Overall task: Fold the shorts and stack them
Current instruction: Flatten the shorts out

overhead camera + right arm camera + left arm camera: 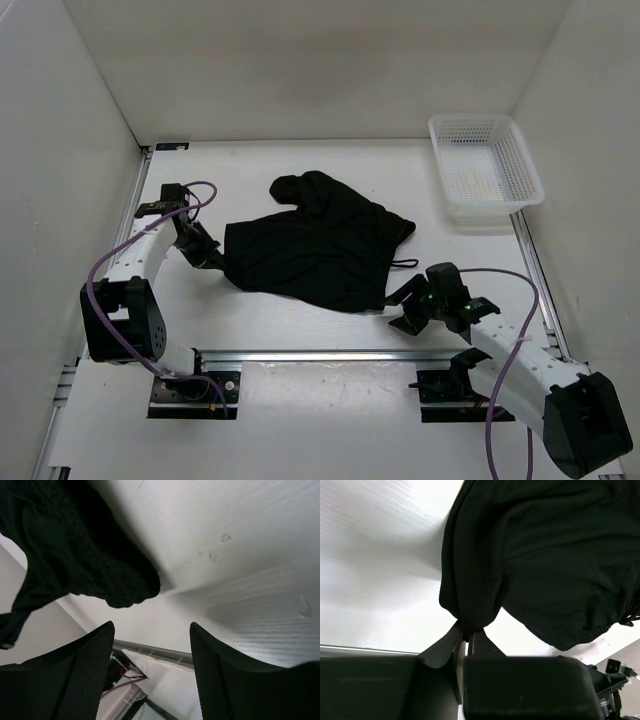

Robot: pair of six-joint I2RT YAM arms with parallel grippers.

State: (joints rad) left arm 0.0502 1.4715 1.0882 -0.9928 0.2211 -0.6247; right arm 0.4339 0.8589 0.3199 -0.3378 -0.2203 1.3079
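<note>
Left hand: pressed together, pinching the left edge of the shorts. Shorts: mid-bench, rumpled, partly doubled over, one leg lying toward the far edge; no neat fold. Right hand: spread, holding nothing, just beside the shorts' near right corner. Basket: far right corner. Progress, as judged: early; folding unfinished, stacking not yet done.
</note>
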